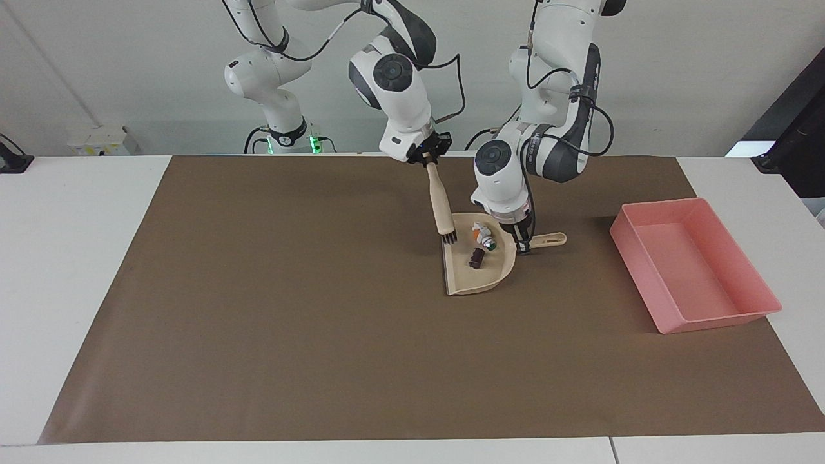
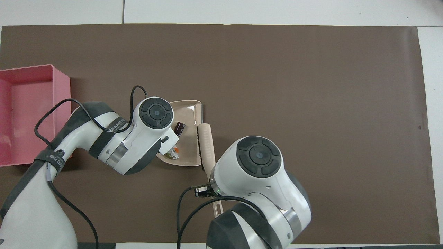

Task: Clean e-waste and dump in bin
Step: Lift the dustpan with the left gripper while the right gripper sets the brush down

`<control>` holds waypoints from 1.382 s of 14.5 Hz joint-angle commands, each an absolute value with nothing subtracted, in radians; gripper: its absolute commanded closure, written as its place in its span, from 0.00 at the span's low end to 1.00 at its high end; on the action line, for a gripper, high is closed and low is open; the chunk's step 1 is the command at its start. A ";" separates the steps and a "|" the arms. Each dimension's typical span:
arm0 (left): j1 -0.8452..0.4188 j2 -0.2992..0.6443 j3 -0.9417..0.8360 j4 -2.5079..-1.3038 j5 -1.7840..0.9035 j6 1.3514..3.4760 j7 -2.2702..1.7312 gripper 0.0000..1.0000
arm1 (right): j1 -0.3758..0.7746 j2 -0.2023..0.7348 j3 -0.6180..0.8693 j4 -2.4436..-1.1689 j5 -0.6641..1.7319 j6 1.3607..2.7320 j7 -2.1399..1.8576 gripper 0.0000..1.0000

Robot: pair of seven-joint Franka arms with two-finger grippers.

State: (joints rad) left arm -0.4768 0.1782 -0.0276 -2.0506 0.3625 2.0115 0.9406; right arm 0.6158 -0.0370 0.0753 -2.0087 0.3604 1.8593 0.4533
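From the facing view, we judge the sweeping done: the white piece (image 1: 481,234) and the dark block (image 1: 476,258) lie in the dustpan (image 1: 463,280), with the dump into the pink bin (image 1: 764,290) at the left arm's end left. Our left gripper (image 1: 522,245) is clamped on the dustpan handle (image 1: 548,239), just beside the pieces. Our right gripper (image 1: 430,161) grips the brush (image 1: 442,214), raised at the pan's open edge.

From overhead, the dark block (image 2: 179,127) rests in the dustpan (image 2: 190,107) beside the left arm's wrist; the bin (image 2: 61,83) holds nothing we can see.

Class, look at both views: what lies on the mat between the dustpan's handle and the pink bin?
Nothing: in the facing view, only bare brown mat separates the dustpan's handle from the pink bin.
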 commanded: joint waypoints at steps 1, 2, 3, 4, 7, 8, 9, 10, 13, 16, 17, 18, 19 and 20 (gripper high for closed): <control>-0.425 0.101 -0.031 -2.094 0.284 2.046 1.044 1.00 | 0.481 -0.145 0.081 -2.043 0.252 1.748 0.450 1.00; -0.401 0.094 -0.031 -2.088 0.238 2.043 1.078 1.00 | 0.415 -0.161 0.081 -2.043 0.214 1.708 0.425 1.00; -0.368 0.083 -0.029 -2.085 0.209 2.039 1.132 1.00 | 0.344 -0.170 0.081 -2.042 0.178 1.666 0.372 1.00; -0.356 0.063 -0.029 -2.086 0.204 2.037 1.170 1.00 | 0.287 -0.173 0.081 -2.040 0.151 1.634 0.332 1.00; -0.280 0.018 -0.026 -2.079 0.203 2.019 1.256 1.00 | 0.155 -0.179 0.081 -2.043 0.040 1.580 0.203 1.00; -0.240 0.005 -0.026 -2.071 0.180 2.002 1.316 1.00 | 0.099 -0.181 0.081 -2.046 0.034 1.574 0.151 1.00; -0.217 -0.012 -0.023 -2.068 0.169 1.993 1.359 1.00 | 0.045 -0.181 0.081 -2.058 0.029 1.580 0.099 1.00; -0.169 -0.026 -0.018 -2.057 0.167 1.982 1.394 1.00 | -0.003 -0.183 0.081 -2.081 0.020 1.591 0.034 1.00; -0.024 -0.032 -0.017 -1.972 0.167 1.907 1.526 1.00 | -0.136 -0.181 0.081 -2.192 0.000 1.745 -0.084 1.00; 0.127 -0.029 -0.018 -1.908 0.167 1.902 1.619 1.00 | -0.204 -0.173 0.081 -2.276 -0.002 1.893 -0.163 1.00; 0.162 -0.020 -0.017 -1.889 0.166 1.901 1.653 1.00 | -0.240 -0.158 0.081 -2.286 -0.006 1.917 -0.169 1.00; 0.213 -0.017 -0.014 -1.879 0.167 1.908 1.682 1.00 | -0.267 -0.150 0.081 -2.307 -0.009 1.957 -0.193 1.00; 0.260 -0.014 -0.012 -1.876 0.169 1.919 1.731 1.00 | -0.290 -0.152 0.081 -2.333 -0.012 2.000 -0.233 1.00; 0.299 -0.005 -0.012 -1.872 0.175 1.949 1.785 1.00 | -0.302 -0.156 0.081 -2.348 -0.014 2.022 -0.248 1.00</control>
State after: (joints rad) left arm 0.2264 -0.0247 -0.0031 -1.9030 0.1906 1.9324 1.6953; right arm -0.2582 -0.1396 0.0666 -2.3057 0.0067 1.9671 -0.1998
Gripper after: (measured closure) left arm 0.670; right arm 0.744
